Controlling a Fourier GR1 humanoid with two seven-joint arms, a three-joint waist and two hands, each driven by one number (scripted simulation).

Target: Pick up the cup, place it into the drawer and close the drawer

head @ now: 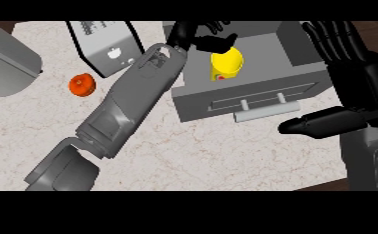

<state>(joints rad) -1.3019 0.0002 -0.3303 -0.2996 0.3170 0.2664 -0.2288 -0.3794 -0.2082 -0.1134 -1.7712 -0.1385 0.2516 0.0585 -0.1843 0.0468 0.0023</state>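
Inside the open drawer [255,92], the yellow cup [226,64] stands roughly upright, its long axis tilted slightly. Above it, the left hand [196,34] hangs open. At the right edge, the right hand [347,73] rests open over the tabletop [221,153].

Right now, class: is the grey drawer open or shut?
Open. The drawer is pulled out, its inside showing, with the yellow cup in it under the left hand.
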